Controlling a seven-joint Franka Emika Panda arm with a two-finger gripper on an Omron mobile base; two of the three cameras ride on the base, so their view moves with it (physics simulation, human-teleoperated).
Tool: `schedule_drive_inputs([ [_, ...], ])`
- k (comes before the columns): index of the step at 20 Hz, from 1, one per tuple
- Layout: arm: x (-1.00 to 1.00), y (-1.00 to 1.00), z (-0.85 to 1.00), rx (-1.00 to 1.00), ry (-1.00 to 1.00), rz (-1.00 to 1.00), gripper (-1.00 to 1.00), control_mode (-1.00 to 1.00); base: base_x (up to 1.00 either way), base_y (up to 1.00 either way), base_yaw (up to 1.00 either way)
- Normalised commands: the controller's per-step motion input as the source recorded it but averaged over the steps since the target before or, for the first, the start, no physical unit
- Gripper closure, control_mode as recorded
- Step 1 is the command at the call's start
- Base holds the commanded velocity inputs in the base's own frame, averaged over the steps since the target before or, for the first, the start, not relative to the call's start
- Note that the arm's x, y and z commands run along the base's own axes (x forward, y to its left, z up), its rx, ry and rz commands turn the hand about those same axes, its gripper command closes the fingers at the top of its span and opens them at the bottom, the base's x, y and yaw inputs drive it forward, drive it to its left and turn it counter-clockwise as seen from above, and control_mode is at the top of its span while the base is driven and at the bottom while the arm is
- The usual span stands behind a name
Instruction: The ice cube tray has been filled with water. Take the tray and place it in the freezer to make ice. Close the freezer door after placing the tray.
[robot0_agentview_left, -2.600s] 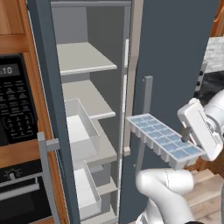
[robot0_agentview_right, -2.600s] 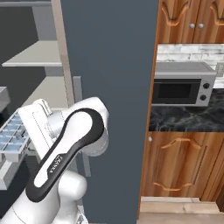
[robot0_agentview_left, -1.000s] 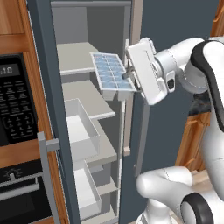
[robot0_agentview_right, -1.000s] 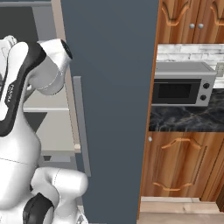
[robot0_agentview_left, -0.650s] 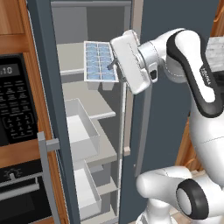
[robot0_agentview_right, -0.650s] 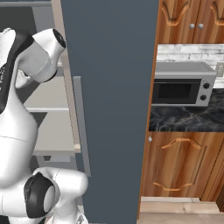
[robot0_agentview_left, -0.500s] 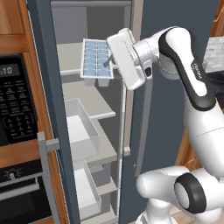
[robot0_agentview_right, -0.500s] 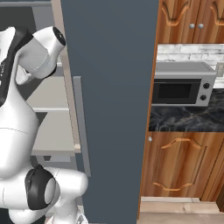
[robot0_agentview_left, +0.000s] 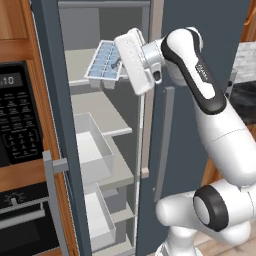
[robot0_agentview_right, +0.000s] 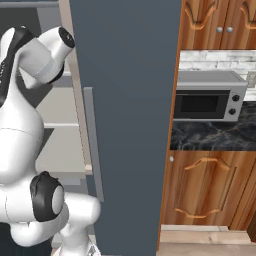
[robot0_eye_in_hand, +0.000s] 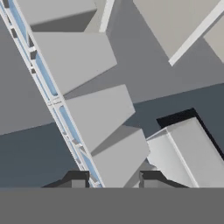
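Holding ice cube tray (robot0_agentview_left: 104, 64) – end effector (robot0_agentview_left: 120, 64) clamped | water (robot0_agentview_left: 102, 61) in cells | inside freezer (robot0_agentview_left: 95, 130)

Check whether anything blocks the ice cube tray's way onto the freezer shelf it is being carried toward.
Nothing visible does. The gripper holds the ice cube tray at the front edge of the upper shelf of the freezer; the shelf surface behind it looks bare, and the freezer door stands open, clear of the path.
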Motion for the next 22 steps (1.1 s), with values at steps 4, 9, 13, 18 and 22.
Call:
schedule_drive_inputs([
  [4, 0.49, 0.26, 0.00, -0.02, 0.00, -0.18, 1.00, -1.00, 0.00, 0.00, 0.00],
  [9, 0.46, 0.29, -0.03, 0.00, 0.00, -0.15, 1.00, -1.00, 0.00, 0.00, 0.00],
  [13, 0.50, 0.16, -0.15, 0.00, 0.00, -0.13, 1.00, -1.00, 0.00, 0.00, 0.00],
  [18, 0.42, 0.12, -0.20, 0.00, 0.00, -0.13, 1.00, -1.00, 0.00, 0.00, 0.00],
  [22, 0.47, 0.14, -0.11, 0.00, 0.00, -0.12, 1.00, -1.00, 0.00, 0.00, 0.00],
])
